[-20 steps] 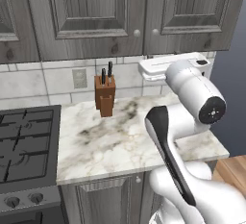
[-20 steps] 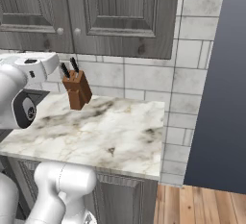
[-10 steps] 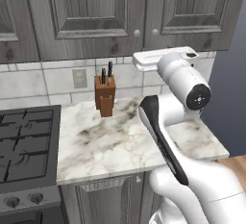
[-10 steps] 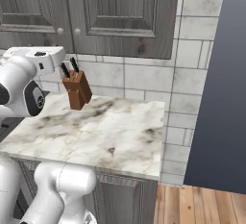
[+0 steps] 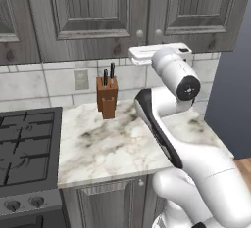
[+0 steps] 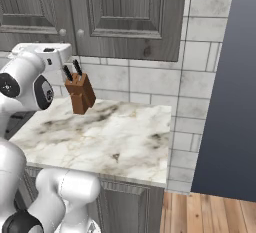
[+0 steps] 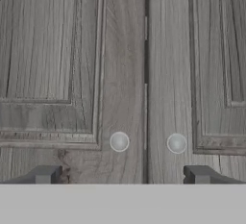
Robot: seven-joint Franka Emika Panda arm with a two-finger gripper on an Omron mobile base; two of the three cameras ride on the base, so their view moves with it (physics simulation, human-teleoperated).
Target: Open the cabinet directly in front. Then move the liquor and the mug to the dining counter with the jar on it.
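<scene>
The cabinet [image 7: 120, 74] is a dark grey wood-grain wall unit with two raised-panel doors, both shut. In the hand view its left knob [image 7: 119, 142] and right knob [image 7: 177, 143] flank the centre seam. My gripper [image 7: 124, 175] is open, with its dark fingertips [image 7: 45, 174] spread wider than the two knobs and just below them. From the base the hand [image 5: 142, 53] is level under the cabinet [image 5: 93, 11], near the knobs [image 5: 139, 34]. The right base view has the hand [image 6: 55, 53] below the knobs [image 6: 62, 32]. The liquor, mug, dining counter and jar are out of view.
A brown knife block [image 5: 107, 96] stands at the back of the marble worktop [image 5: 108, 144], also the knife block [image 6: 80, 93] in the right base view. A black stove [image 5: 24, 144] adjoins on the left. A tiled backsplash [image 6: 150, 84] runs behind; a dark wall panel [image 6: 225, 87] lies right.
The arm has lifted and swung the hand up and toward the centre seam of the cabinet doors. The gripper has stayed open; the doors remain shut.
</scene>
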